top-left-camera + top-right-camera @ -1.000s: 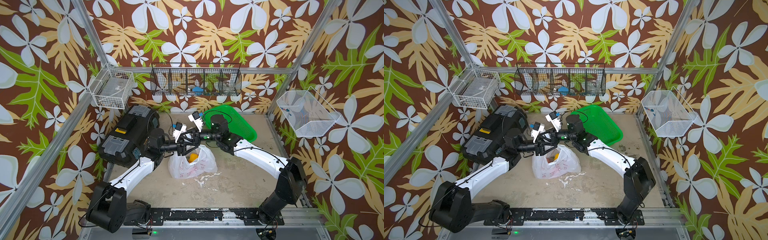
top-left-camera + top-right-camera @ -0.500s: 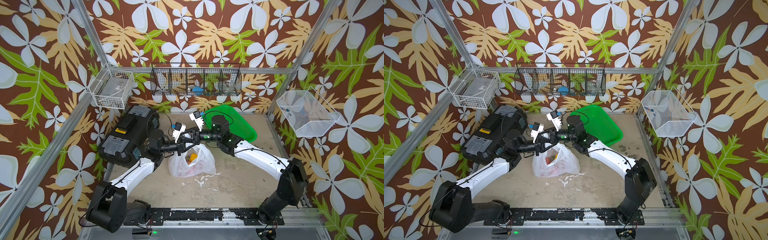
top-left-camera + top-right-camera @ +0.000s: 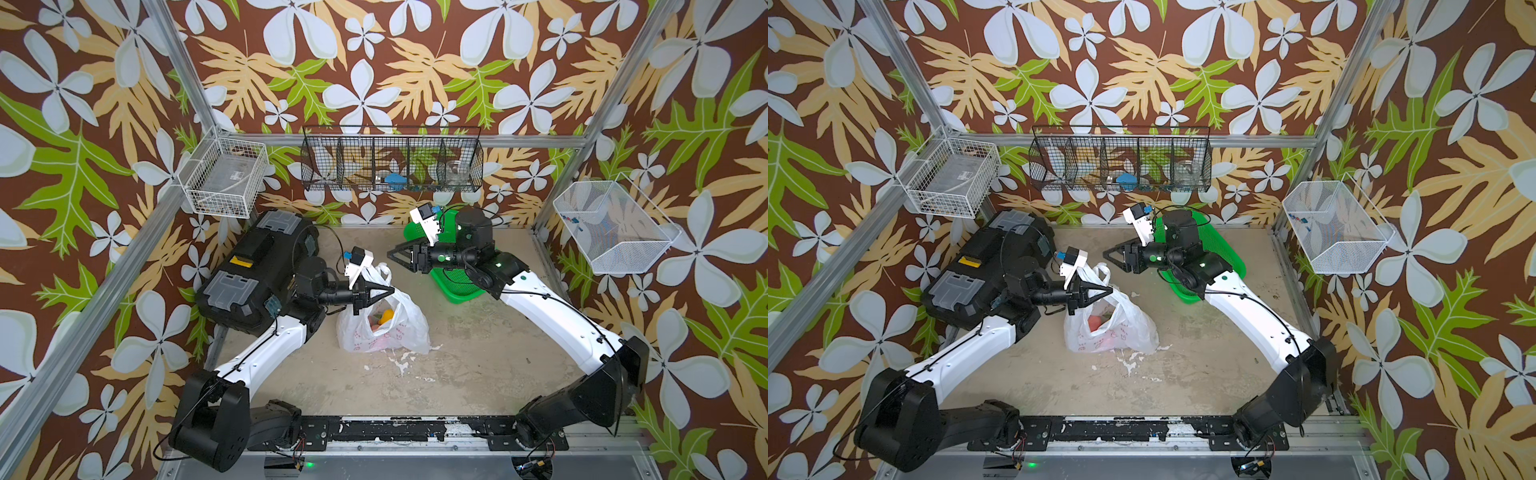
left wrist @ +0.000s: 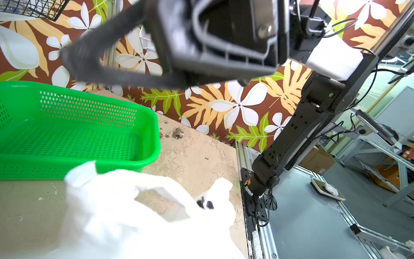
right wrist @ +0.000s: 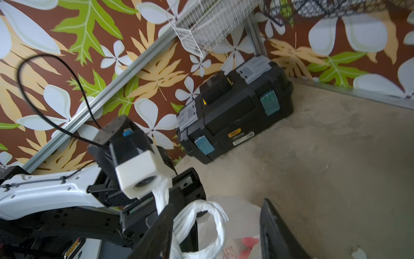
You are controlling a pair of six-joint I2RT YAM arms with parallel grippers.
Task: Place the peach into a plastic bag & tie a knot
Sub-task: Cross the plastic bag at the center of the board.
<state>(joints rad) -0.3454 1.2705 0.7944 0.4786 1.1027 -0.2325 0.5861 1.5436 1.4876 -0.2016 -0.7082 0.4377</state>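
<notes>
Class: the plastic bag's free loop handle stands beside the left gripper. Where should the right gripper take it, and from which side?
Probably the top of the loop handle, from the side facing the open right gripper: the loop stands upright and open there, while the left gripper, shut on the plastic bag, blocks the opposite side.

White plastic bag (image 3: 401,332), slumped on table (image 3: 478,365), mouth open, peach (image 3: 386,316) inside, handles (image 3: 384,270) unknotted
</notes>
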